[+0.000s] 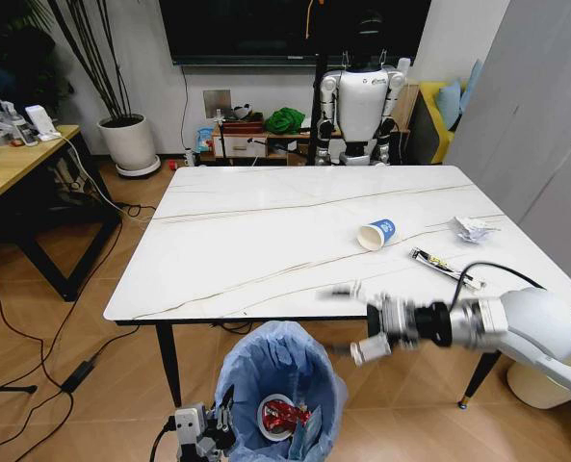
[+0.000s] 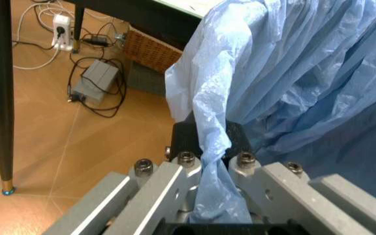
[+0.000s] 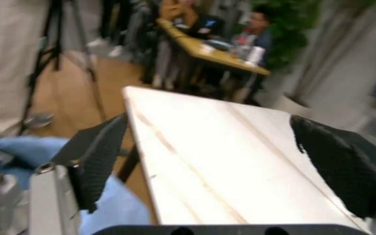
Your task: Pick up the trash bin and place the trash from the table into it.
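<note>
Nearest the camera, the left gripper (image 1: 204,431) is clamping a fold of the light-blue bag at the rim of the trash bin (image 1: 251,361), which is hanging just in front of the near edge of the table (image 1: 256,241); in the left wrist view its fingers (image 2: 186,159) are pinching the bunched plastic of the bin (image 2: 293,73). Inside the bin a crumpled red wrapper (image 1: 287,415) is lying in a white bowl (image 1: 267,421). Just above and to the right, the right gripper (image 1: 354,320) is hovering at the table's near edge with its jaws spread wide and holding nothing; its dark pads (image 3: 100,152) are framing the marble top (image 3: 234,161). Farther back on the table, a blue-and-white paper cup (image 1: 376,233) is lying on its side, a long dark wrapper (image 1: 446,268) is resting to its right, and crumpled white paper (image 1: 473,228) is sitting near the right edge.
</note>
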Controlling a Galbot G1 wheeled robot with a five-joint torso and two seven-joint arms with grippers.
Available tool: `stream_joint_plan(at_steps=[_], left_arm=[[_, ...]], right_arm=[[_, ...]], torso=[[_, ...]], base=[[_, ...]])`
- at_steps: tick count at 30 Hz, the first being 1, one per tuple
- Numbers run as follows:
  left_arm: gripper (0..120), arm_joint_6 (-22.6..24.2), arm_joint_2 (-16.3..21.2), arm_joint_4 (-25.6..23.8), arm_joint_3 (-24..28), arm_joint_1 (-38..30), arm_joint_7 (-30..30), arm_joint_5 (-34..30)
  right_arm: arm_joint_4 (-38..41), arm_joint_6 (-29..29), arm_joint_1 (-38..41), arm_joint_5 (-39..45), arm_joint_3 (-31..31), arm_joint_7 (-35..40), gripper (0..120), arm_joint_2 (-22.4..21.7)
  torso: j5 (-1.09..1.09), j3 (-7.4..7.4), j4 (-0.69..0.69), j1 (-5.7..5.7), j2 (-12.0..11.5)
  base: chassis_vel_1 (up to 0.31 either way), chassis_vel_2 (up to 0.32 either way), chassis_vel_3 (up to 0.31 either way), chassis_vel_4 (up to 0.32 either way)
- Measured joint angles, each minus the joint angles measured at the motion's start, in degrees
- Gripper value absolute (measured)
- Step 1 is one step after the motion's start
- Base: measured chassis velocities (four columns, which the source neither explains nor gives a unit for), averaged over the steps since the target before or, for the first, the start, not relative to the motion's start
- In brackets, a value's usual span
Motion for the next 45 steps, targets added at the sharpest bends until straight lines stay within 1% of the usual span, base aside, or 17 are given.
stream_joint_plan(at_steps=[2, 4, 6, 7, 10, 11, 12, 13, 14, 16, 17, 19, 20, 23, 28, 31, 45], left_arm=[[0, -0.1, -0.1, -0.1, -0.1, 0.2, 0.1, 0.1], [0, -0.1, -0.1, -0.1, -0.1, 0.3, 0.1, 0.2], [0, -0.1, -0.2, -0.2, -0.3, 0.4, 0.2, 0.3], [0, -0.1, -0.2, -0.2, -0.3, 0.4, 0.2, 0.3], [0, -0.1, -0.4, -0.3, -0.6, 0.5, 0.2, 0.4], [0, -0.1, -0.4, -0.3, -0.6, 0.5, 0.2, 0.4], [0, -0.1, -0.4, -0.3, -0.6, 0.6, 0.2, 0.4], [0, -0.1, -0.6, -0.4, -0.7, 0.7, 0.3, 0.5], [0, -0.1, -0.7, -0.4, -0.7, 0.8, 0.3, 0.5], [0, -0.2, -0.9, -0.4, -0.9, 0.9, 0.3, 0.8], [0, -0.2, -0.9, -0.4, -0.9, 0.9, 0.3, 0.8], [0, -0.2, -1.2, -0.4, -0.9, 1.0, 0.3, 0.9], [0, -0.2, -1.2, -0.4, -0.9, 1.0, 0.3, 0.9], [0, -0.2, -1.5, -0.4, -1.0, 1.1, 0.4, 1.0], [0, -0.2, -1.4, -0.2, -1.2, 1.1, 0.3, 0.9], [0, -0.1, -0.9, -0.1, -1.4, 0.9, 0.3, 0.6], [0, 0.2, -0.4, -0.3, -1.8, 0.5, 0.1, 0.0]], right_arm=[[-1.1, -0.8, -0.1, 1.1, 0.3, 4.4, 98, 1.9], [-1.7, -1.1, -0.1, 1.2, 0.5, 5.6, 100, 2.9], [-3.7, -1.5, -0.1, 0.8, 0.9, 9.9, 100, 6.4], [-3.7, -1.5, -0.1, 0.8, 0.9, 9.9, 100, 6.4], [-7.8, -1.4, 0.2, -1.1, 0.9, 14.1, 100, 10.5], [-7.8, -1.4, 0.2, -1.1, 0.9, 14.1, 100, 10.5], [-9.3, -1.4, 0.4, -1.7, 1.0, 14.7, 100, 11.6], [-12.4, -1.5, 0.8, -2.6, 1.1, 15.6, 100, 14.2], [-13.0, -1.6, 0.9, -2.7, 1.1, 15.8, 100, 14.6], [-16.1, -3.0, 1.5, -3.4, 1.1, 16.8, 100, 17.6], [-16.1, -3.0, 1.5, -3.4, 1.1, 16.8, 100, 17.6], [-19.5, -5.2, 2.3, -4.3, 0.7, 18.8, 100, 20.6], [-19.5, -5.2, 2.3, -4.3, 0.7, 18.8, 100, 20.6], [-24.8, -7.5, 3.4, -5.7, 0.6, 22.1, 100, 23.7], [-27.9, -9.6, 4.4, -6.0, 0.8, 25.3, 100, 24.7], [-31.3, -12.6, 6.5, -6.0, 0.5, 29.6, 100, 26.1], [-36.0, -13.7, 11.2, -5.1, -2.5, 30.5, 100, 28.2]], torso=[[-0.02, 0.0, 0.0, 0.0, 0.0], [-0.01, 0.0, -0.01, 0.0, 0.0], [0.0, 0.0, -0.01, 0.0, 0.0], [0.0, 0.0, -0.01, 0.0, 0.0], [0.01, 0.0, 0.0, 0.0, 0.0], [0.01, 0.0, 0.0, 0.0, 0.0], [0.01, 0.0, 0.0, 0.0, 0.0], [0.01, 0.0, 0.0, 0.0, 0.0], [0.0, 0.0, -0.01, 0.0, 0.0], [0.0, 0.0, -0.01, 0.0, 0.0], [0.0, 0.0, -0.01, 0.0, 0.0], [0.0, 0.0, -0.01, 0.0, 0.0], [0.0, 0.0, -0.01, 0.0, 0.0], [0.0, 0.0, 0.0, 0.0, 0.0], [0.0, 0.0, -0.01, 0.0, 0.0], [0.0, 0.0, -0.01, 0.0, 0.0], [-0.01, 0.0, 0.0, -0.01, 0.0]], base=[[0.0, 0.0, 0.0, 0.0], [0.0, 0.0, 0.0, 0.0], [0.0, 0.0, 0.0, 0.0], [0.0, 0.0, 0.0, 0.0], [0.0, 0.0, 0.0, 0.0], [0.0, 0.0, 0.0, 0.0], [0.0, 0.0, 0.0, 0.0], [0.0, 0.0, 0.0, 0.0], [0.0, 0.0, 0.0, 0.0], [0.0, 0.0, 0.0, 0.0], [0.0, 0.0, 0.0, 0.0], [0.0, 0.0, 0.0, 0.0], [0.0, 0.0, 0.0, 0.0], [0.0, 0.0, 0.0, 0.0], [0.0, 0.0, 0.0, 0.0], [0.0, 0.0, 0.0, 0.0], [0.0, 0.0, 0.0, 0.0]])
